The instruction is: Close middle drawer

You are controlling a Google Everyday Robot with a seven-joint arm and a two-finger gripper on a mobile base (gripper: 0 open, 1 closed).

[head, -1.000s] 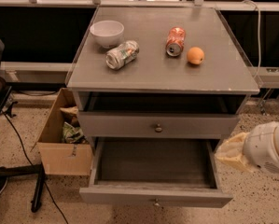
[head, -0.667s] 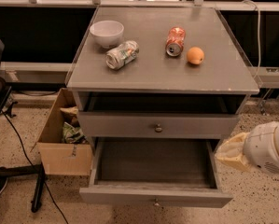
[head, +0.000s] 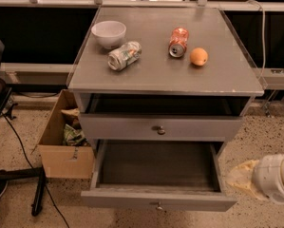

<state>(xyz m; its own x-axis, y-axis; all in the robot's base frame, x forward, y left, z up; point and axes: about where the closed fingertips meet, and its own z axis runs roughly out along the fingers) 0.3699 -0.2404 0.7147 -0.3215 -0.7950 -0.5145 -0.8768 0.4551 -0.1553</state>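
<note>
Camera view showed the middle drawer [head: 156, 199] pulled far out of the grey cabinet [head: 165, 77]. The gripper [head: 248, 178] hung low at the cabinet's right, lower than a second before and still moving, its grip already shut.

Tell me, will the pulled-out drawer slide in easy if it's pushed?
Probably. The drawer looks empty, so it is likely light, and its stiff wood shouldn't bend. Pushed off-centre it might jam, and the claw sits off to the side, by its front corner.
</note>
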